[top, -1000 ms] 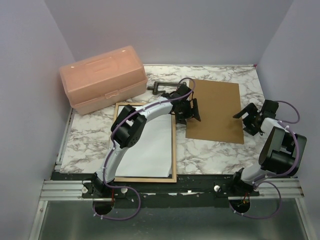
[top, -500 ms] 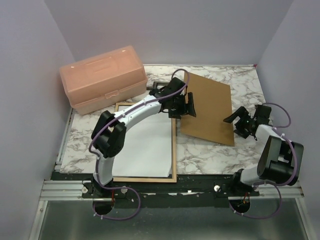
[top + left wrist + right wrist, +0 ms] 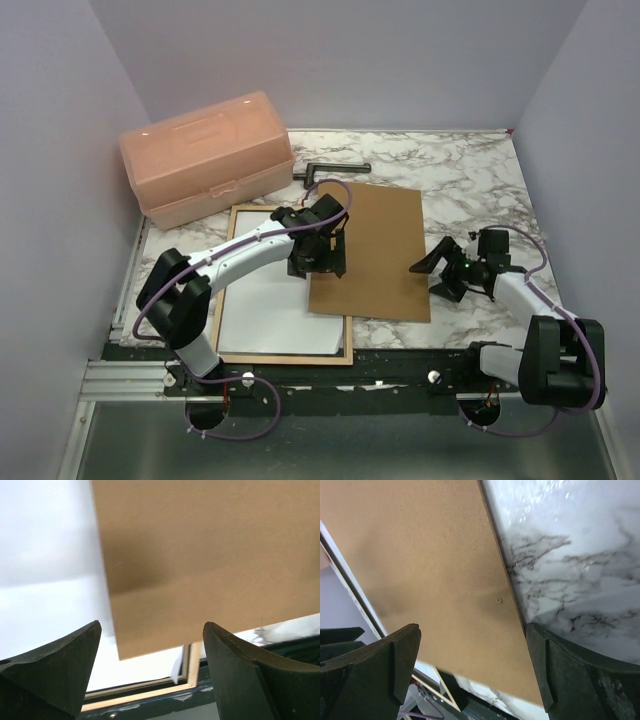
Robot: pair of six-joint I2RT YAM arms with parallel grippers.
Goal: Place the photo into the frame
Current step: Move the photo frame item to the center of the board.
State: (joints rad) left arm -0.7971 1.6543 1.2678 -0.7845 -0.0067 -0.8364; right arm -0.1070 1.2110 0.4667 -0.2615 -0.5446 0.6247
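- The left gripper [image 3: 320, 262] hangs over the left edge of the brown backing board [image 3: 375, 250], where that board laps onto the frame [image 3: 290, 358].
- In the left wrist view its jaws [image 3: 151, 625] stand wide apart, with a corner of the backing board [image 3: 200, 555] showing in the gap beyond them. Neither finger is seen pressing on the board, and nothing is clamped between them.
- The right gripper [image 3: 428, 280] sits low on the marble table [image 3: 460, 170], just beside the board's right edge.
- Its jaws [image 3: 472, 627] are also spread wide and hold nothing. The board's edge [image 3: 420, 555] runs between the fingers, with bare marble [image 3: 580, 555] to the right of it.
- The frame lies flat at the near left of the table, tan wood face up.
- The photo [image 3: 270, 310] lies inside the frame with its plain white back up, filling most of the opening.
- The backing board covers the upper part of the frame's right rail and a strip of the photo [image 3: 45, 555]. The rest of the board lies out over the table.
- In the left wrist view the board casts a soft shadow on the white sheet, and the frame's tan rail [image 3: 140, 695] shows below.
- A translucent pink toolbox [image 3: 205, 155] stands at the far left with its lid closed. What is in it cannot be made out.
- A black L-shaped tool [image 3: 330, 170] lies on the table between the toolbox and the board's far edge.
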